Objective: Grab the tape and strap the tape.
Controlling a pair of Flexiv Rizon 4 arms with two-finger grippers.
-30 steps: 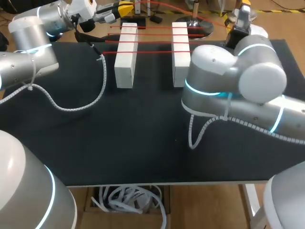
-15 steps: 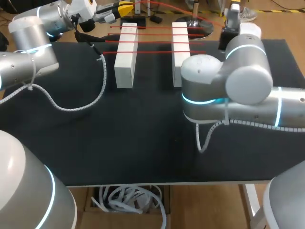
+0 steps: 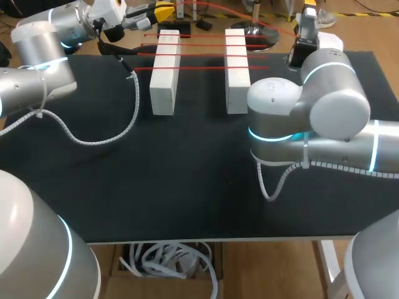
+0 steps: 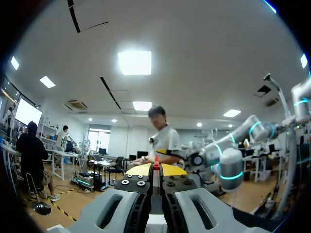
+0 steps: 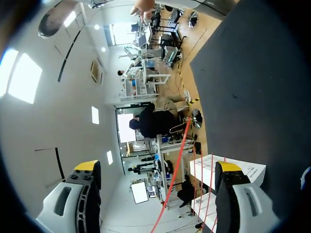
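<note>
Two white blocks, a left one and a right one, stand side by side at the back of the black table. Several strands of red tape stretch across both. A loose run of the tape arcs from my left gripper past the blocks. That left gripper is shut on the red tape, which pokes up between its yellow tips. My right gripper is to the right of the right block's far end. It stands wide open, with the red tape running between its fingers untouched.
The left arm's white coiled cable droops over the mat left of the blocks. The right arm's bulky elbow and its cable hang over the mat's right half. In the right wrist view the white blocks lie ahead.
My right arm has shifted: its elbow has moved toward the table's near right and its wrist a little left. The left arm and the tape strands have not moved.
</note>
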